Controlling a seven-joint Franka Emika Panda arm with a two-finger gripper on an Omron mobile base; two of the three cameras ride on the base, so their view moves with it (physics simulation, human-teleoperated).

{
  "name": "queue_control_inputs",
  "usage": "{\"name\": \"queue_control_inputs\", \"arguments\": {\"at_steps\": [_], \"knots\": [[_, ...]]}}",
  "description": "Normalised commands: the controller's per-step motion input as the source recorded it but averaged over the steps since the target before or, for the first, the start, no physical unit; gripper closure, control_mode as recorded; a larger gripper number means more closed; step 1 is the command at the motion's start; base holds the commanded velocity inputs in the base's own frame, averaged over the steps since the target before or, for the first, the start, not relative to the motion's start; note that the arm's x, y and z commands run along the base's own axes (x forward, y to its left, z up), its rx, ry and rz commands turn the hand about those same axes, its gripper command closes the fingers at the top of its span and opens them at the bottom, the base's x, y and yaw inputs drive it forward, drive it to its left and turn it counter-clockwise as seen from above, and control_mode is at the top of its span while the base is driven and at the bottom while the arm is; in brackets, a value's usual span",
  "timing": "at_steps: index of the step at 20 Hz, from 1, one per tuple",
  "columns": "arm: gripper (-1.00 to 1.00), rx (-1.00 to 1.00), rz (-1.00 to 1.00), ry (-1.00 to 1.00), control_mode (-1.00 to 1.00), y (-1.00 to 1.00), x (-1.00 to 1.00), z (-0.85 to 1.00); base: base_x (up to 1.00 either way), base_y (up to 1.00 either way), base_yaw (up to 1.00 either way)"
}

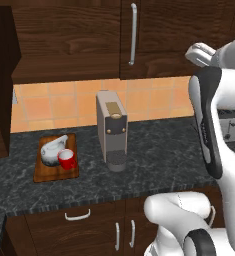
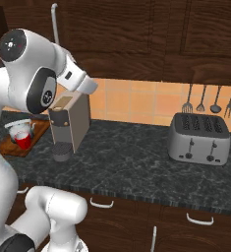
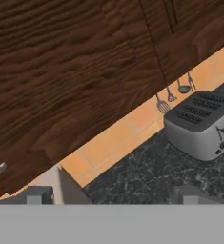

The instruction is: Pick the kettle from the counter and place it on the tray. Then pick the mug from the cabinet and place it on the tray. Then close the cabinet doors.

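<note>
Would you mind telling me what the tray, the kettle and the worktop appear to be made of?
The flat reddish-brown tray looks like wood, with faint grain and a matt finish. The squat white-and-grey kettle seems to be glazed ceramic, given its pale highlights. The dark speckled worktop resembles polished stone, with white veining.

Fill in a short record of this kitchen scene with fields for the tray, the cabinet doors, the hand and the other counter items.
tray: holds kettle and mug, side by side
cabinet doors: right one looks shut; left one stands open
hand: open, holding nothing, facing the doors
counter: coffee machine beside the tray, toaster further right
</note>
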Motion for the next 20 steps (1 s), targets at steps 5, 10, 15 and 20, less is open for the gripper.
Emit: {"name": "queue_control_inputs", "arguments": {"at_steps": [5, 10, 15, 20], "knots": [[-1.0, -0.14, 0.01, 0.0, -1.0, 0.47, -0.45, -0.3, 0.0, 0.0, 0.0], [-1.0, -0.22, 0.02, 0.09, -1.0, 0.74, -0.23, -0.21, 0.0, 0.0, 0.0], [-1.0, -0.21, 0.1, 0.12, -1.0, 0.36, -0.53, -0.02, 0.0, 0.0, 0.0], [-1.0, -0.14, 0.1, 0.0, -1.0, 0.35, -0.68, -0.04, 0.0, 0.0, 0.0]]}}
